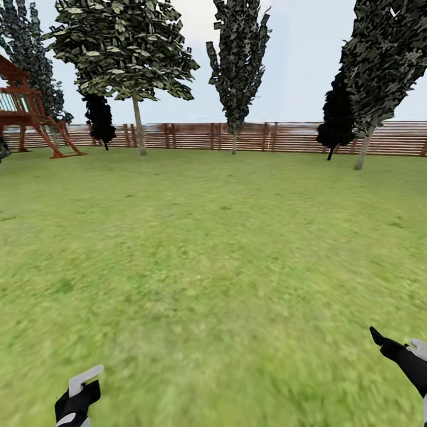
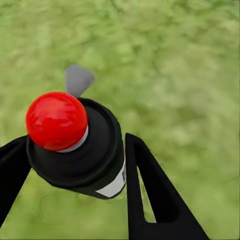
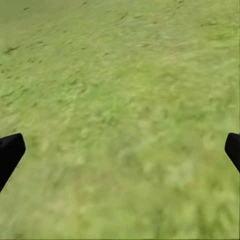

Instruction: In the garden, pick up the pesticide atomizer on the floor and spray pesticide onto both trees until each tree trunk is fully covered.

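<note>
Atomizer (image 2: 82,150), a rigid, probably light, smooth-sided can with red cap, sat clenched around its body in the left tool (image 2: 75,165); right tool (image 3: 120,150) gaped empty.

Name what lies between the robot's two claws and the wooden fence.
Lawn, with trees and a wooden playset standing on it, in the head view, from the left claw and right claw to the fence.

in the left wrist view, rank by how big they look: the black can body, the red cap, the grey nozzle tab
1. black can body, the largest as seen.
2. red cap.
3. grey nozzle tab, the smallest, partly hidden behind the cap.
The cap is nearest the camera, so its true size against the body is unsure.
</note>
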Robot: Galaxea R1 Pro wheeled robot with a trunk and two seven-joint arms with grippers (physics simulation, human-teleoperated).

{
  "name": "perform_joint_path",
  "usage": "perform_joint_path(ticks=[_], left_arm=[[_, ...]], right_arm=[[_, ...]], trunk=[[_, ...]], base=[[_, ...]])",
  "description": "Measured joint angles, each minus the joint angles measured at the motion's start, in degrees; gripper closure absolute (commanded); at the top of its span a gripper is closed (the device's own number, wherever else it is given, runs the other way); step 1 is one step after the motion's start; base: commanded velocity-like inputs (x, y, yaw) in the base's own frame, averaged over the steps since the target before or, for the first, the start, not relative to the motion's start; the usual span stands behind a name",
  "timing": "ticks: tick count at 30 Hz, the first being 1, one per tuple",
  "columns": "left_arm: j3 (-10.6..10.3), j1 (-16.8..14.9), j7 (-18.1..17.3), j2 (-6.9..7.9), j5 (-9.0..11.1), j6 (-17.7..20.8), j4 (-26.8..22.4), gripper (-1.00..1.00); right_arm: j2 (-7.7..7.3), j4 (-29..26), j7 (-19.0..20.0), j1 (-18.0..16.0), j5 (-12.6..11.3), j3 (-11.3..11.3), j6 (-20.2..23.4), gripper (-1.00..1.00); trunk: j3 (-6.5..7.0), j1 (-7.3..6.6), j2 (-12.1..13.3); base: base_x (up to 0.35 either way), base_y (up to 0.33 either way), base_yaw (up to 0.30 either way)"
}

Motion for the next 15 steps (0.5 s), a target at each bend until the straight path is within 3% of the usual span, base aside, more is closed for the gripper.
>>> perform_joint_path(ticks=[15], left_arm=[[0.0,0.0,0.0,0.0,0.0,0.0,0.0,1.0]], right_arm=[[0.0,0.0,0.0,0.0,0.0,0.0,0.0,-1.0]], trunk=[[0.0,0.0,0.0]], base=[[0.265,0.216,0.253]])
